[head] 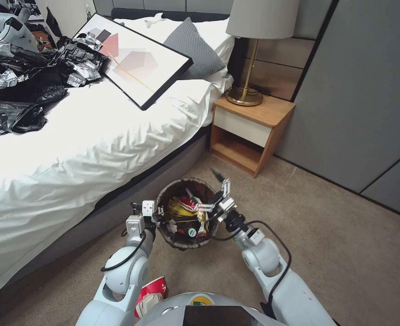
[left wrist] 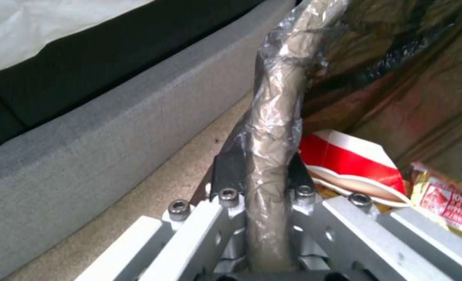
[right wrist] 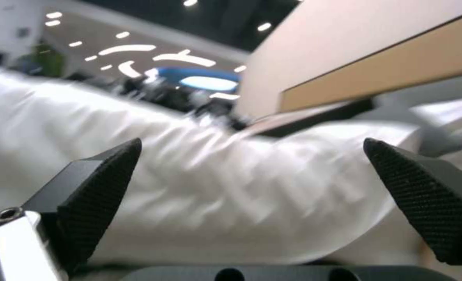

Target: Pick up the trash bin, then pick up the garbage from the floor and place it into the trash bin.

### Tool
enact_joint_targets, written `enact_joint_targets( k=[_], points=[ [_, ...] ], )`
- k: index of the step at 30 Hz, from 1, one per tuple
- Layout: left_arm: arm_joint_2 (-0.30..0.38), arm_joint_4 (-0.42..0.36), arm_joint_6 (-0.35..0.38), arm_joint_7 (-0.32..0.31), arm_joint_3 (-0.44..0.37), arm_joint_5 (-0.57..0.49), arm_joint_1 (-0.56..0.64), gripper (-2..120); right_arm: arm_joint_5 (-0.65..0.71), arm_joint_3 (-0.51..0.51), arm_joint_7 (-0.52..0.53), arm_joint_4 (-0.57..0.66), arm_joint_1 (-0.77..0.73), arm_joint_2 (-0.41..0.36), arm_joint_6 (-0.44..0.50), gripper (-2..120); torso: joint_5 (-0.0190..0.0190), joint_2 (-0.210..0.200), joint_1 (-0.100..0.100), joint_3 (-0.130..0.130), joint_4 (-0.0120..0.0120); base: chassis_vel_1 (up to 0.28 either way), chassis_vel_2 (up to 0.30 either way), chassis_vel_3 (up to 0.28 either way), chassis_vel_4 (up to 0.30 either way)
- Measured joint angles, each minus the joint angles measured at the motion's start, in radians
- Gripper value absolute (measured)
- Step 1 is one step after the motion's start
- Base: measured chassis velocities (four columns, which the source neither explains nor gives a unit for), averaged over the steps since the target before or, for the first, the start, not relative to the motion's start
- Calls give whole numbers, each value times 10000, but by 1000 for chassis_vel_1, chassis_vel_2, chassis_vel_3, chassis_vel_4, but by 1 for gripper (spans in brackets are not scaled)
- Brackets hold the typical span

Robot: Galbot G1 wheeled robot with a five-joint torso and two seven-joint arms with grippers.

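My left end effector clamps the trash bin rim on its bed-facing side, my right end effector hangs spread-open over the opposite rim, and a crushed red-and-white cup lies on the floor in front of the trash bin, nearer my left arm.

Your left arm reached forward and low from the shoulder, elbow bent, with a black cable looping along the forearm. Its white-and-silver left tool was clamped, dark fingers pressed on either side of the bag-wrapped rim of the small round trash bin. Your right arm stretched forward with its hand higher than the left, wrist cocked upward, cable arching over the forearm. Its silver right tool hung over the bin's far side with its black textured fingertips spread wide, gripping nothing.
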Motion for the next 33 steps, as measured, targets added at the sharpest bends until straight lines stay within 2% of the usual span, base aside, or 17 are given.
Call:
enact_joint_targets(
  k=[1, 5, 7, 13, 14, 16, 17, 20, 21, 24, 33],
  points=[
    [1, -2, -3, 2, -13, 1, 7, 2, -47, 158, 389, 421, -82, 43, -189, 100, 0, 0, 0, 0, 0, 0, 0, 0, 0],
    [1, -7, -5, 2, -22, 1, 12, 2, -91, 255, 618, 654, -138, 76, -306, 100, -1, 0, 0, 0, 0, 0, 0, 0, 0],
    [0, -21, -8, 1, -40, 1, 26, 2, -214, 636, 1428, 1290, -338, 199, -727, 100, 0, 0, 0, 0, 0, 0, 0, 0, 0],
    [-9, -38, -18, 1, -55, 3, 45, 2, -371, 1352, 2217, 1721, -663, 389, -1159, 100, -1, 0, 0, 0, 2, 0, 0, 0, 0],
    [-15, -43, -28, 1, -64, 5, 55, 2, -448, 1763, 2533, 1758, -876, 476, -1312, 100, -1, 0, 0, 0, -4, 0, 0, 0, 0],
    [-19, -45, -48, 1, -64, 12, 69, 2, -488, 2484, 3106, 1411, -1345, 598, -1409, 100, 0, 0, 0, 0, -4, 0, 0, 0, 0],
    [-19, -45, -48, 1, -64, 12, 69, 2, -488, 2484, 3106, 1411, -1345, 598, -1409, 100, 0, 0, 0, 0, -4, 0, 0, 0, 0],
    [-29, -47, -57, 1, -64, 15, 66, 2, -324, 3165, 3713, 127, -1904, 750, -1287, 100, 4, 0, 1, 0, -2, 0, 0, 0, 0],
    [-29, -47, -57, 1, -64, 15, 66, 2, -324, 3165, 3713, 127, -1904, 750, -1287, 100, 4, 0, 1, 0, -2, 0, 0, 0, 0],
    [-17, -62, -70, 1, -73, -12, 73, 2, -60, 3302, 3823, -932, -2083, 886, -835, 100, 2, 0, 0, 0, 0, 0, 0, 0, 0],
    [-46, -168, -79, 41, -32, -25, 161, 2, 18, 3201, 3701, -1065, -1596, 879, -680, 100, 0, 0, 1, 0, -1, 0, 0, 0, 0]
  ],
)
